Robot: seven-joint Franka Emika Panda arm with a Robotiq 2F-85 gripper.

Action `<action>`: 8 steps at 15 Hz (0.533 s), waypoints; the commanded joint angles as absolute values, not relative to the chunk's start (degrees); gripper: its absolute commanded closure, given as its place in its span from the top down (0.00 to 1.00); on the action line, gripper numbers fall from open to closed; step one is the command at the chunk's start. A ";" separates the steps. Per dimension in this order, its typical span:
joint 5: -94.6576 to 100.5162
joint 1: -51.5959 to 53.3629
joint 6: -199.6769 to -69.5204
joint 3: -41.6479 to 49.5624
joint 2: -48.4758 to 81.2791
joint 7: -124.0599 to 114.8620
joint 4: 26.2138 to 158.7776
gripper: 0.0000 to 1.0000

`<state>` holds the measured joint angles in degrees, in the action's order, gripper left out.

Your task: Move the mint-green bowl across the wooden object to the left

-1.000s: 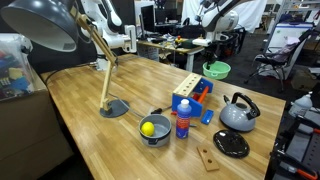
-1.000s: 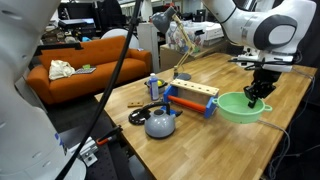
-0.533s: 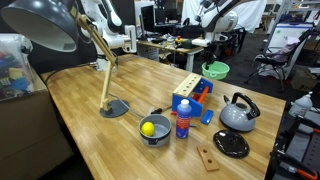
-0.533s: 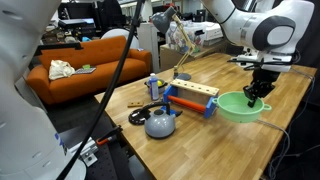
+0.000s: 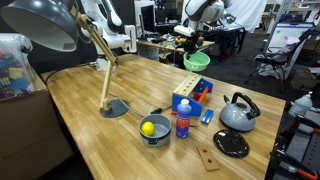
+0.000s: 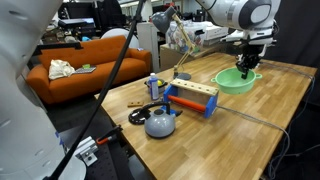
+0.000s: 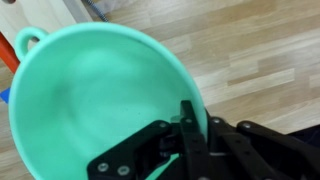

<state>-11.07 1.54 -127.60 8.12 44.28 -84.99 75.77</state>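
Note:
The mint-green bowl [image 5: 197, 61] hangs above the table in both exterior views [image 6: 233, 81], and it fills the wrist view [image 7: 90, 100]. My gripper [image 6: 245, 68] is shut on the bowl's rim [image 7: 188, 125] and holds it lifted. The pale wooden block [image 5: 186, 87] with small holes along its top stands upright on the table, below and in front of the bowl. It also shows in an exterior view [image 6: 194, 90] with blue and red pieces at its base.
A grey kettle [image 5: 238, 112], a black dish [image 5: 231, 144], a grey metal bowl with a yellow ball [image 5: 153, 128], a small bottle [image 5: 183, 116], a flat dark-brown wooden piece [image 5: 208, 158] and a desk lamp [image 5: 113, 107] stand on the wooden table [image 5: 90, 95].
My gripper has lifted the mint-green bowl and carried it beyond the wooden block's end, on the side away from the lamp.

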 commanded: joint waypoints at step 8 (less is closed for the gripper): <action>-7.03 5.53 -126.43 3.18 53.28 -80.40 60.96 0.02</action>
<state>-8.16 5.37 -127.56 4.20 50.69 -83.29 65.62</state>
